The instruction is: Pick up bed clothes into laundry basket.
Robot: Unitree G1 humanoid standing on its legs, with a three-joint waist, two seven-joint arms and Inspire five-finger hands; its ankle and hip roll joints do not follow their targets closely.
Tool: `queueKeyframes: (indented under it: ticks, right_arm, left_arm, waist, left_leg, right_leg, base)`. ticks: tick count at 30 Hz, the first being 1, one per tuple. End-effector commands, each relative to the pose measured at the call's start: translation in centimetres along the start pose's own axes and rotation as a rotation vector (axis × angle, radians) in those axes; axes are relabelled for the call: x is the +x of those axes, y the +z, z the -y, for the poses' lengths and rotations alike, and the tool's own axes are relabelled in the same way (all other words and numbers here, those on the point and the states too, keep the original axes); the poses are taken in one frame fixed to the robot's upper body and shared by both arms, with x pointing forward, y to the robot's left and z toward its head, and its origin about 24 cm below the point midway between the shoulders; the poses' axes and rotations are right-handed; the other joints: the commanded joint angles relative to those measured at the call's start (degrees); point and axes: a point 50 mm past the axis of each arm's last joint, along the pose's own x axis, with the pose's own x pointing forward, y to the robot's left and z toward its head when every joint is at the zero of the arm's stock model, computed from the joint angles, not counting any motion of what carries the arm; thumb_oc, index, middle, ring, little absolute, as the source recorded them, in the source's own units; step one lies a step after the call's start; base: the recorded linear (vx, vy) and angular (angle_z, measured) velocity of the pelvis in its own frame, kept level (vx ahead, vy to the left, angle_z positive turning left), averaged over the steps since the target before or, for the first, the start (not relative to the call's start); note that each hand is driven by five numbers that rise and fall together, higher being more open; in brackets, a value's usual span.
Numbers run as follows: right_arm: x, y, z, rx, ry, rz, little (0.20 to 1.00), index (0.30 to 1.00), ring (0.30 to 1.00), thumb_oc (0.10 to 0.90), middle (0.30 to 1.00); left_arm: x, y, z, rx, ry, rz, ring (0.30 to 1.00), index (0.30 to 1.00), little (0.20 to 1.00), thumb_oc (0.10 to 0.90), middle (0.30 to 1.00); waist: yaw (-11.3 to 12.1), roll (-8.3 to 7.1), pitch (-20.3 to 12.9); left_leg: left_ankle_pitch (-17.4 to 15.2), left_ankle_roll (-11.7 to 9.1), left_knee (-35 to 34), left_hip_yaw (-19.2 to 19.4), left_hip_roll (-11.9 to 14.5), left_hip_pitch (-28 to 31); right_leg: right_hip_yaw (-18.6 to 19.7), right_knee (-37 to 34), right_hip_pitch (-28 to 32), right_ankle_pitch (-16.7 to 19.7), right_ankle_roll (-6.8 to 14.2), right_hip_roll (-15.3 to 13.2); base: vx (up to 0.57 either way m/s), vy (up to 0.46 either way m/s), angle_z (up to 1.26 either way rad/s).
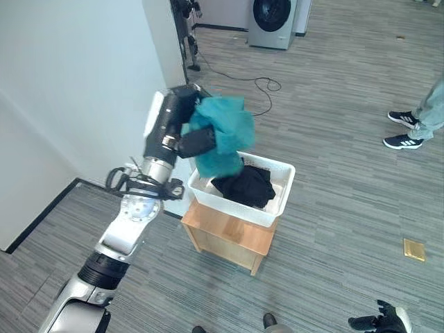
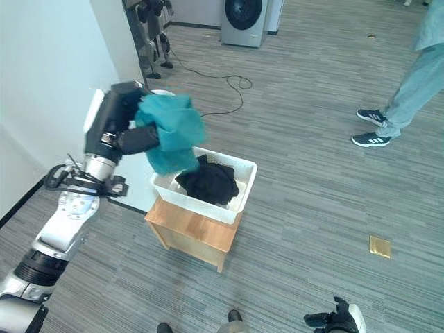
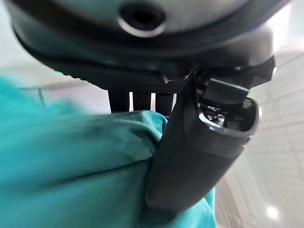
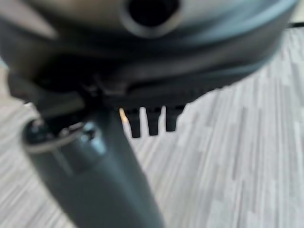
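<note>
The right hand point(image 4: 109, 156) hangs low over the grey striped floor point(image 1: 347, 208), well apart from the work; its thumb stretches out straight and the short fingers point(image 4: 149, 121) beside it point forward, relaxed, with nothing between them.

The left hand point(image 1: 194, 139) is raised at the end of its silver-grey arm and grips a teal cloth point(image 1: 222, 135). In its own wrist view the thumb point(image 3: 190, 161) presses down across the bunched teal fabric point(image 3: 71, 171) while the fingers sit behind the fold, so the cloth is pinched between them. The cloth hangs in a loose bundle from the hand, its lower edge dipping just over the near corner of the white laundry basket point(image 1: 267, 215), above the rim rather than lying inside.

Below and beyond the left hand, the basket holds a black garment point(image 1: 244, 186) heaped in its middle. The basket rests on a small wooden desk point(image 1: 229, 236) that stands on the floor.

Beside the left hand rises a white wall point(image 1: 69, 83). Farther off, a black cable point(image 1: 267, 87) loops on the floor, and past it stands a washing machine point(image 1: 272, 21). Away toward the right hand's side, a person's legs and dark shoes point(image 1: 404, 132) stand on the floor, and a small yellow tile point(image 1: 414, 250) lies nearer.
</note>
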Motion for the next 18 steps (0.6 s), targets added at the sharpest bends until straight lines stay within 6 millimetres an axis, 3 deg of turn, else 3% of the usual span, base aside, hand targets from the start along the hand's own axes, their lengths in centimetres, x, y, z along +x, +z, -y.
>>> queueKeyframes:
  ticks: [1,2,3,4,8,12,18]
  right_arm:
    - [0.9,2.3,2.0,0.038,-0.072,0.064,0.900,0.900,0.900,0.800,0.900]
    - [0.8,2.2,2.0,0.049,-0.073,0.066,0.900,0.900,0.900,0.800,0.900]
    - [0.8,2.2,2.0,0.053,-0.074,0.066,0.900,0.900,0.900,0.800,0.900]
    - [0.8,2.2,2.2,0.062,-0.085,0.073,0.900,0.900,0.900,0.800,0.900]
    - [0.7,2.6,2.7,0.075,-0.104,0.110,0.900,0.900,0.900,0.800,0.900]
    - [0.2,2.3,2.8,0.061,-0.108,0.152,0.900,0.900,0.900,0.800,0.900]
    - [-1.8,2.4,2.3,0.032,-0.078,0.270,0.900,0.900,0.900,0.800,0.900]
  left_arm:
    - [4.8,6.5,-2.3,0.111,0.157,0.327,0.300,0.300,0.300,0.400,0.300]
    - [6.1,5.7,-2.8,0.240,0.209,0.277,0.300,0.300,0.300,0.400,0.300]
    - [6.2,5.7,-2.6,0.242,0.209,0.280,0.300,0.300,0.300,0.400,0.300]
    - [7.5,4.3,-3.4,0.352,0.260,0.196,0.300,0.300,0.300,0.400,0.300]
    - [9.1,3.1,-4.8,0.519,0.301,0.109,0.300,0.300,0.300,0.400,0.300]
    - [9.6,2.4,-6.4,0.671,0.311,0.049,0.300,0.300,0.300,0.400,0.300]
    - [9.1,0.7,-6.7,0.636,0.324,-0.033,0.300,0.300,0.300,0.400,0.300]
  waist:
    - [1.27,-2.42,-3.32]
    - [0.47,-2.34,-3.27]
    - [0.60,-2.39,-3.19]
    - [-0.65,-2.20,-3.33]
    - [-2.12,-1.70,-3.15]
    - [-3.77,-1.01,-2.66]
    - [-6.26,-0.30,-2.52]
  left_leg:
    - [-12.16,-2.76,0.33,-0.75,4.92,5.84]
    - [-11.95,-2.88,0.33,-0.38,5.02,5.76]
    - [-11.94,-2.88,0.33,-0.39,5.03,5.71]
    - [-11.78,-3.02,0.33,0.07,5.09,5.59]
    - [-11.42,-3.32,0.33,0.56,5.15,5.11]
    - [-11.16,-3.60,0.33,1.29,5.22,4.43]
    - [-10.93,-3.80,0.33,2.62,5.57,3.62]
  right_leg:
    - [-0.01,0.30,-1.95,-1.81,1.65,-2.39]
    - [0.32,0.30,-2.19,-1.63,1.72,-2.26]
    - [0.31,0.30,-2.24,-1.62,1.71,-2.25]
    - [0.62,0.30,-2.60,-1.42,1.83,-2.09]
    - [0.71,0.30,-3.33,-1.06,2.04,-1.92]
    - [0.93,0.30,-4.47,-0.70,2.25,-1.77]
    - [1.62,0.30,-6.21,-0.39,2.49,-1.30]
  base:
    - [0.01,-0.054,-0.05]
    - [0.00,-0.038,-0.02]
    - [0.02,-0.062,0.01]
    - [0.02,-0.039,-0.03]
    - [0.01,-0.035,-0.05]
    - [-0.01,-0.024,-0.04]
    - [0.00,-0.039,-0.09]
